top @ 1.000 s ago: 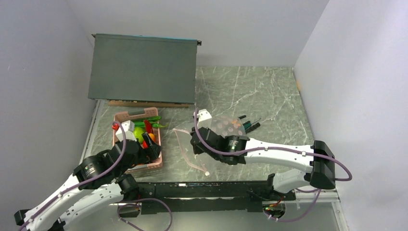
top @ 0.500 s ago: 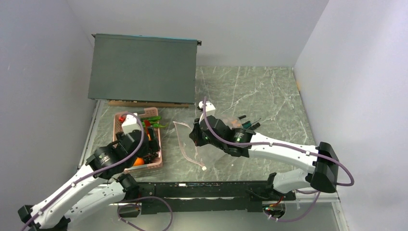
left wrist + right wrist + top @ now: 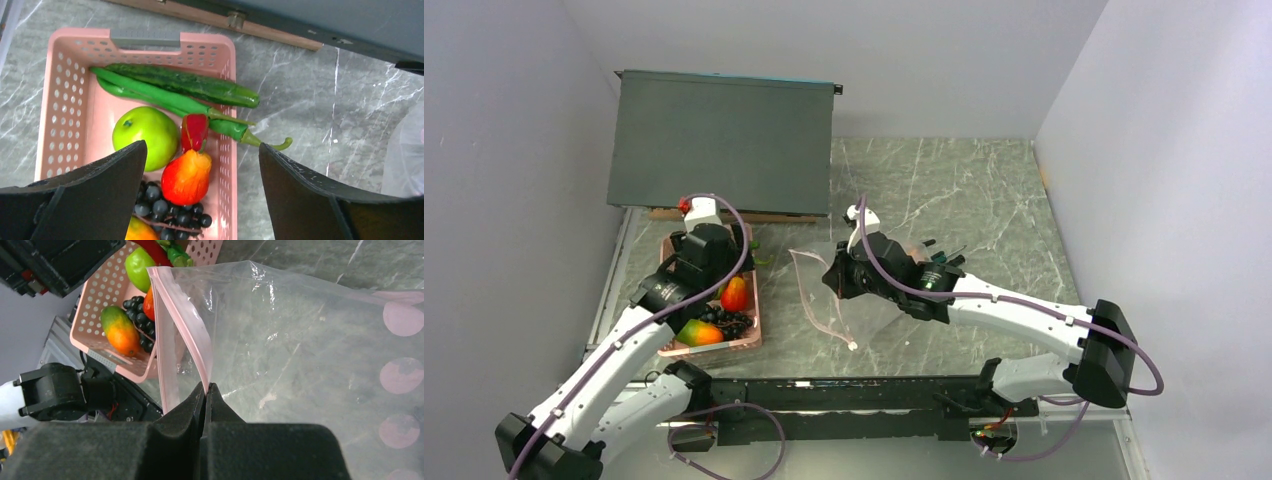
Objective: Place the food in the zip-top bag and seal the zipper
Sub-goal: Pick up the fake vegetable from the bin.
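The pink basket (image 3: 52,115) sits on the marbled table (image 3: 964,190), just in front of a dark flat panel (image 3: 719,140). All the food lies inside the basket. The long green pods (image 3: 165,97) stretch across its far end, and their tips reach over its right rim. Just nearer than the pods are the green apple (image 3: 145,136) on the left and the red chili (image 3: 195,131) beside it. The red-orange fruit (image 3: 186,176) touches the chili's near end. The dark grapes (image 3: 165,207) lie against that fruit, and the green-orange mango (image 3: 120,332) fills the basket's near end.

The left gripper (image 3: 202,150) hangs above the basket's far part. Its fingers are spread wide with nothing between them.

The clear bag (image 3: 300,340) is to the right of the basket and apart from it, partly lifted off the table. The right gripper (image 3: 206,390) has its fingers pressed together on the bag's mouth edge, pinching the pink zipper (image 3: 182,325) strip. From that pinch the strip runs toward the basket, and the mouth stands partly open on the basket side.
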You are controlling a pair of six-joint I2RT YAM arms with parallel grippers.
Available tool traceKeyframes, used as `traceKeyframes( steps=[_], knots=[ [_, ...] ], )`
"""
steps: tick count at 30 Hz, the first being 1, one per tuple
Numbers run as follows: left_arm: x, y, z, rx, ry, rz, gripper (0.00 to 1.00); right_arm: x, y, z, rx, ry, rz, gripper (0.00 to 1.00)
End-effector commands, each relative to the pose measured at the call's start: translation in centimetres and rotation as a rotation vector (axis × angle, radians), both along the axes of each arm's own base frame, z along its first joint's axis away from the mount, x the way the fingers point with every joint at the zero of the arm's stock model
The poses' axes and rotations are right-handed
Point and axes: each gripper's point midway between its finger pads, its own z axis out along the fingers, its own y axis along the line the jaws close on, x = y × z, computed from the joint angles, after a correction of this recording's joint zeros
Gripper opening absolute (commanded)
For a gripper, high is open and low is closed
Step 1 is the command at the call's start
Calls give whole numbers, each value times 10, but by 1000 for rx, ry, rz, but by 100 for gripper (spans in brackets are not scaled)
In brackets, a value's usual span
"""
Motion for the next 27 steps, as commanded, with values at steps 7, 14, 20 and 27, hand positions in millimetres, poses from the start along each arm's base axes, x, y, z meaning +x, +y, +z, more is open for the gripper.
traceKeyframes(
  steps=[7,14,20,27],
  knots=[
    [30,-3,-3,64,-72,-7,65,-9,10,18,93,-6,75,0],
    [33,0,-18,130,-7,-1,48,-8,9,17,99,-4,72,0],
    [32,3,-25,163,20,1,31,-7,8,20,104,-9,64,0],
    [26,10,-1,205,-7,-24,1,-6,9,20,100,-3,61,0]
  ],
)
